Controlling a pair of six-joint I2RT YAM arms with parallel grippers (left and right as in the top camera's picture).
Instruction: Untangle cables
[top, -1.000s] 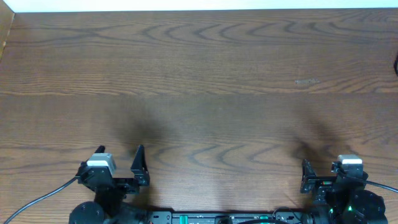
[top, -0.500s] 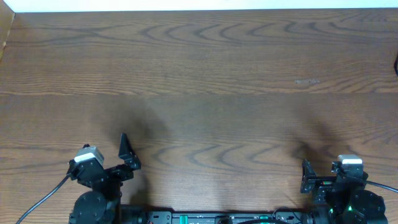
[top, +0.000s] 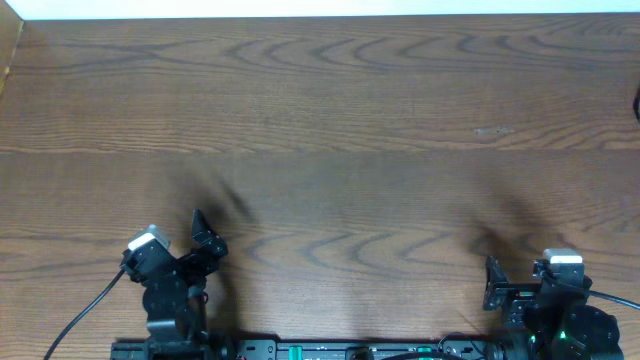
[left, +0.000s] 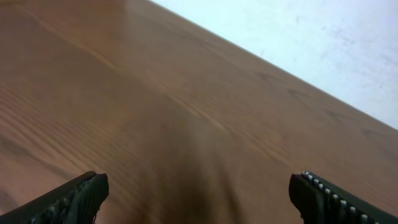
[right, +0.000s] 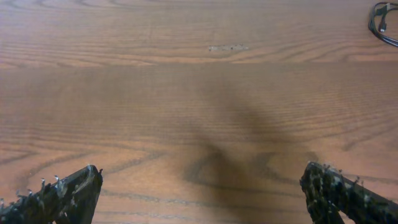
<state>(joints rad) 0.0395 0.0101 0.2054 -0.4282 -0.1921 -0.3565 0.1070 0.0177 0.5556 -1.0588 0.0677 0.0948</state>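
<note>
Left gripper (left: 199, 198), lower left of the overhead frame: jaws spread wide, nothing between them, black ridged fingers (left: 74, 196) over bare wood. Right gripper (right: 202, 190), lower right of the overhead frame: jaws likewise wide apart and empty, toothed fingertips at both bottom corners of its wrist view. Cables (right: 373, 25): only a black loop showing, at the upper right corner of the right wrist view, lying on the brown wooden table (top: 320, 120), well apart from both grippers.

Wooden table (top: 320, 100) (pale scuff (top: 493, 130))
</note>
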